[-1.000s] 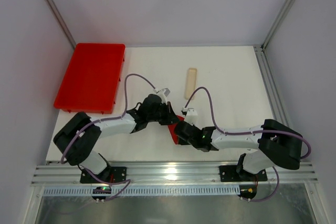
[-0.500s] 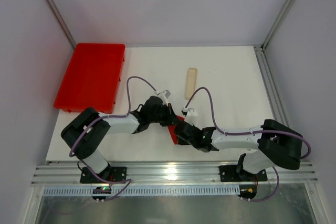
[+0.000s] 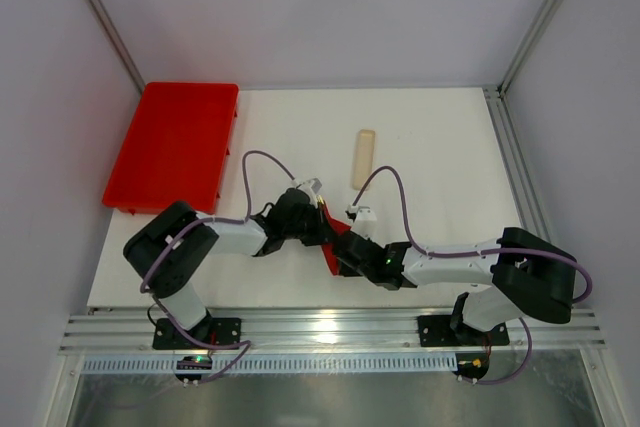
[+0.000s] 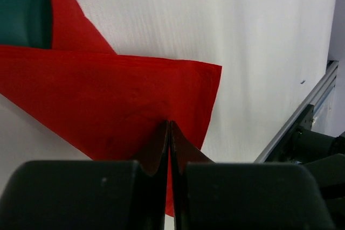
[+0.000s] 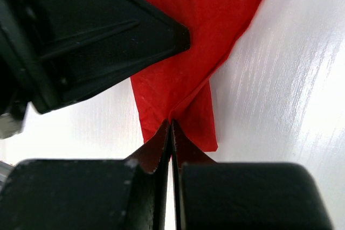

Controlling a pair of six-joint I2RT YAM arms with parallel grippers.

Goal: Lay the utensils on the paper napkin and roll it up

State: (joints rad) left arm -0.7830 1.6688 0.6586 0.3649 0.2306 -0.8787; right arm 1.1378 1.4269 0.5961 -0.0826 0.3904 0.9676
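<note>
One white table (image 3: 450, 147) carries everything, and its near edge is partly covered by the two arm bases in the overhead view. One rigid red tray (image 3: 175, 147) sits at the far left corner, overhanging the table's left side, well apart from the work. The left arm (image 3: 225, 237) and right arm (image 3: 450, 265) reach in towards each other near the table's middle front, and their black wrists hide most of what lies between them. From above, only a small red patch of the single paper napkin (image 4: 108, 90) shows. The left gripper (image 4: 168, 127) has its fingers pressed flat together with a raised fold of napkin pinched between the tips. The right gripper (image 5: 171, 127) is closed in the same way, nipping the paper near one corner. In the right wrist view the other gripper's dark body blocks the upper left of the sheet. One beige strip (image 3: 363, 158) lies alone farther back. A dark teal-green utensil (image 4: 21, 4) shows only as a patch at the left wrist view's corner, bordered by red paper and cut off by the frame. How many utensils there are cannot be told.
</note>
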